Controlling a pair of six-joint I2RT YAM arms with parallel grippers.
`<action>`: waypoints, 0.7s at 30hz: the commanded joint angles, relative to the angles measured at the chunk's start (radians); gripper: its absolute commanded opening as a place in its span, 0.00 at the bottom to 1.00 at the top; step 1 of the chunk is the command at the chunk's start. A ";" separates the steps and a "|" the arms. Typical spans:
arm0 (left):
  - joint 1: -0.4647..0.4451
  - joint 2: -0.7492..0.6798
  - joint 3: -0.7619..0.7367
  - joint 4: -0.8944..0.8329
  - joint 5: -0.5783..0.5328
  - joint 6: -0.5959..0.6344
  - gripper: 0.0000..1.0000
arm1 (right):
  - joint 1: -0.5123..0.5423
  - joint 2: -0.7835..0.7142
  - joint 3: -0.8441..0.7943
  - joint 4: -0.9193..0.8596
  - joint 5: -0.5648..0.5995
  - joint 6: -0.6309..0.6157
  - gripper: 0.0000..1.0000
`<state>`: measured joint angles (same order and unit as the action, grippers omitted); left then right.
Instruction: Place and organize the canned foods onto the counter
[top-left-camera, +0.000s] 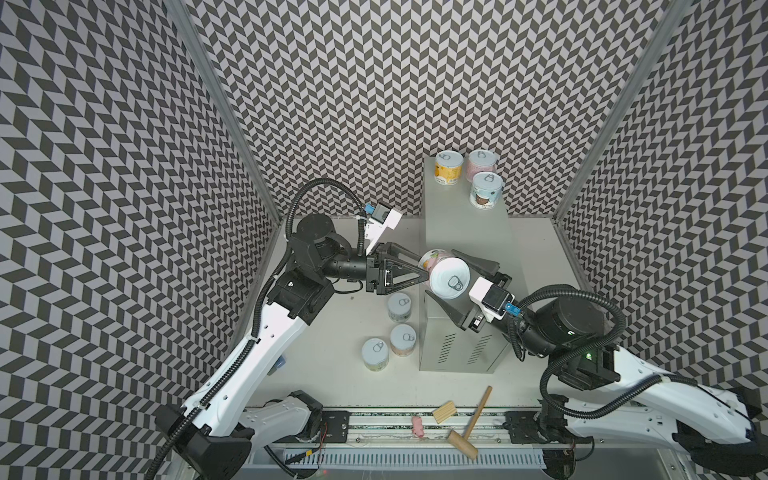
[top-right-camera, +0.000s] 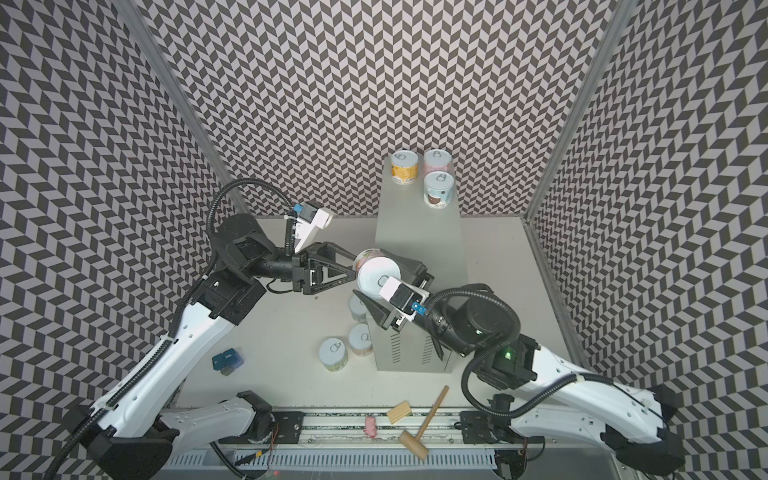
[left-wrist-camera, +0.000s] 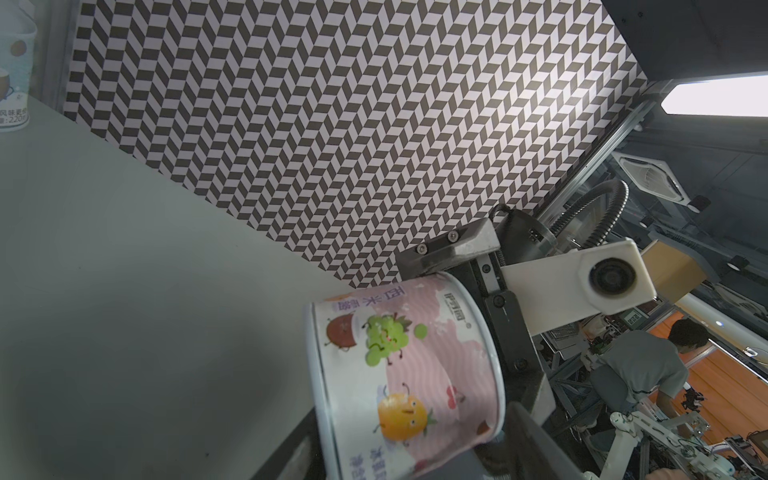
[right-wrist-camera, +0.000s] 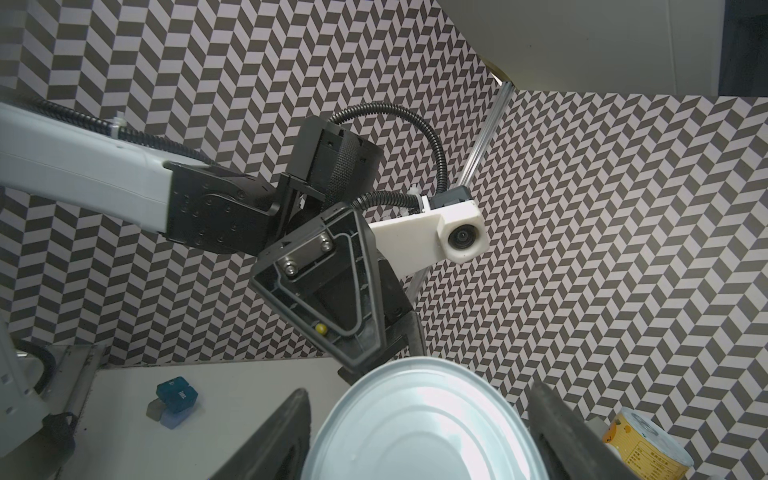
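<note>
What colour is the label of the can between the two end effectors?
The can is pink with cartoon fruit; clearest in the left wrist view.

Three cans (top-left-camera: 487, 189) stand on the counter's (top-left-camera: 461, 232) 12 o'clock end. One can (top-left-camera: 451, 278) hangs above its 9 o'clock edge. Three more sit on the table (top-left-camera: 332, 353) at its 8 o'clock.

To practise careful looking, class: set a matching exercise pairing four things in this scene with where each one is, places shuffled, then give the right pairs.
1 yellow-labelled silver-lidded can
2 pink fruit-labelled can
3 wooden mallet
4 small blue plastic box

A in mid-air
B top of the tall grey metal cabinet
C white tabletop, left of that cabinet
D tabletop's front edge, beside a wooden block

Pairs: 1-B, 2-A, 3-D, 4-C
</note>
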<state>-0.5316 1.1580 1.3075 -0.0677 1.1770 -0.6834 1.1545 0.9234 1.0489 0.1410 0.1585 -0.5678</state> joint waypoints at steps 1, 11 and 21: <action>-0.029 -0.008 0.007 0.073 0.039 -0.016 0.66 | -0.015 -0.012 0.004 0.059 0.068 0.014 0.69; -0.048 0.016 -0.017 0.103 0.030 -0.022 0.68 | -0.035 -0.012 0.065 -0.085 0.180 0.104 0.64; -0.065 0.046 -0.025 0.136 0.027 -0.030 0.74 | -0.038 -0.035 0.134 -0.261 0.246 0.190 0.64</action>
<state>-0.5758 1.2160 1.2800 -0.0006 1.1385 -0.7013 1.1358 0.9134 1.1362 -0.1127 0.3054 -0.4110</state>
